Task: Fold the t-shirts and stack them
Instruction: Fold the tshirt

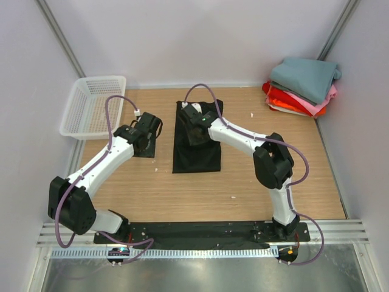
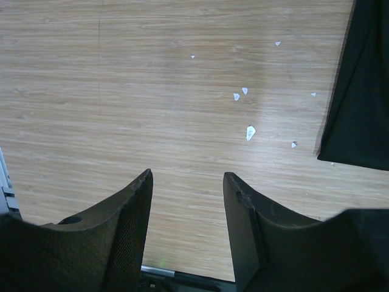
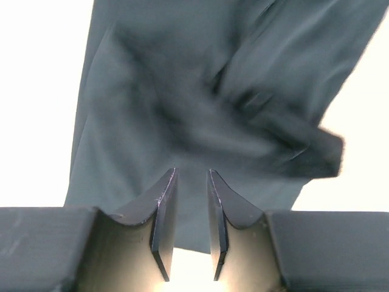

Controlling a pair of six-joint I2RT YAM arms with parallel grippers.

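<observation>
At the far left corner of the desk (image 1: 182,194) you have the white mesh basket (image 1: 100,79). Near its right side your left fingers (image 1: 148,126) hang over bare wood. They are spread fairly wide with nothing between them, and small white flecks (image 2: 250,132) dot the surface below.

The black t-shirt (image 1: 197,155) lies flat in the middle of the desk, closer to the far edge. It is folded into a long panel running near to far.

Your right fingers (image 1: 193,121) sit over its near half with only a narrow gap between them and no cloth pinched in that gap.

In the far right corner your folded t-shirts are stacked. The teal-grey t-shirt (image 1: 307,76) is on top, with the pink t-shirt (image 1: 321,104), red-orange t-shirt (image 1: 281,96) and white t-shirt (image 1: 285,110) showing beneath it.
</observation>
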